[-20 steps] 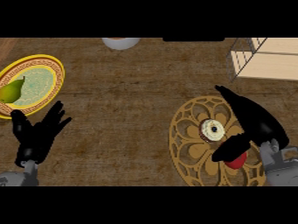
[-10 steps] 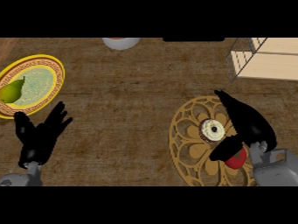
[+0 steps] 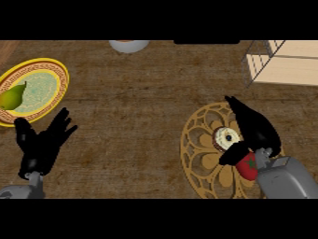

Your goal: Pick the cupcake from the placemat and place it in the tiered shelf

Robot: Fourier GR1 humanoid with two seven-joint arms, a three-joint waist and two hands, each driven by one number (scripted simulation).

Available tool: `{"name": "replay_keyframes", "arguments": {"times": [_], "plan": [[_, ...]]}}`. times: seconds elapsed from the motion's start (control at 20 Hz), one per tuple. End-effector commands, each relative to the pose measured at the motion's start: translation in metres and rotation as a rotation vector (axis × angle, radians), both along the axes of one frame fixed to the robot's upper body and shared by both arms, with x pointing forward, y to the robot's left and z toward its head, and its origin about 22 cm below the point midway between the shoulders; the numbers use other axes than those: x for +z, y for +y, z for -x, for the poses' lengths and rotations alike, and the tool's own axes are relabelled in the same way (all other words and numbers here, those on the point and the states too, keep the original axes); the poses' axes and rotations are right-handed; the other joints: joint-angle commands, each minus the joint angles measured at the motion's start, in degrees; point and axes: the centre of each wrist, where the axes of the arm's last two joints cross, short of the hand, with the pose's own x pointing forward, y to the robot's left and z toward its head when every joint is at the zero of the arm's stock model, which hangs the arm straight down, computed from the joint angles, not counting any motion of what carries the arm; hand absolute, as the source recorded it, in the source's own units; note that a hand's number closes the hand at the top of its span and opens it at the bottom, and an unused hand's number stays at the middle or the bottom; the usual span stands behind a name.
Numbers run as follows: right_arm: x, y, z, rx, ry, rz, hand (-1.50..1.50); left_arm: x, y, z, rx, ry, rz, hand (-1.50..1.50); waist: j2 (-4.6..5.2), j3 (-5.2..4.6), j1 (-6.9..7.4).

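Observation:
The cupcake (image 3: 226,137), cream-topped and seen from above, sits on the round gold-patterned placemat (image 3: 201,158) at the lower right. My right hand (image 3: 256,128) lies against its right side. The straight fingers (image 3: 239,111) reach up past the cupcake and the thumb (image 3: 231,155) sits just below it, so the cupcake shows in the gap between them. A red patch (image 3: 247,166) shows by the wrist. The wooden tiered shelf (image 3: 292,67) stands at the upper right. My left hand (image 3: 43,144) rests open at the lower left, fingers up.
A yellow-rimmed plate (image 3: 51,74) with a green pear (image 3: 11,97) lies at the upper left, just above my left hand. A pale bowl (image 3: 128,45) shows at the top edge. Brown countertop stretches between the plate and the placemat.
My right hand has shifted slightly left, and its thumb has come up closer under the cupcake. The left hand has barely moved.

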Motion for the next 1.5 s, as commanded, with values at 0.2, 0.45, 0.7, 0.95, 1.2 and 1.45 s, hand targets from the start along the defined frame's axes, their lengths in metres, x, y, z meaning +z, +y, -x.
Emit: {"name": "replay_keyframes", "arguments": {"times": [0.2, 0.45, 0.7, 0.95, 1.2, 1.45], "plan": [[-0.021, 0.010, -0.016, 0.026, -0.019, -0.024, -1.50, -0.015, 0.013, 0.002, -0.004, 0.051, 0.004, 0.00, 0.29, -0.36, -0.03], [-0.036, 0.010, -0.010, 0.223, 0.144, 0.072, 1.50, -0.008, -0.003, 0.001, 0.006, 0.042, 0.024, 0.00, 0.35, -0.36, 0.39], [-0.047, 0.026, -0.010, 0.250, 0.071, -0.019, 1.50, -0.003, 0.002, 0.010, 0.010, 0.072, -0.006, 0.00, 0.27, -0.34, 0.23], [-0.028, 0.028, 0.006, 0.289, -0.013, -0.075, 1.50, -0.011, 0.006, -0.008, 0.008, 0.036, -0.001, 0.00, 0.23, -0.37, -0.35], [-0.024, -0.020, -0.012, 0.279, -0.058, -0.085, 1.50, -0.012, 0.013, 0.020, -0.007, 0.079, 0.018, 0.00, 0.24, -0.33, 0.11], [0.012, -0.083, -0.007, 0.246, -0.170, -0.176, 1.50, -0.001, 0.015, -0.002, 0.016, 0.054, 0.010, 0.00, 0.16, -0.33, -0.70]]}}
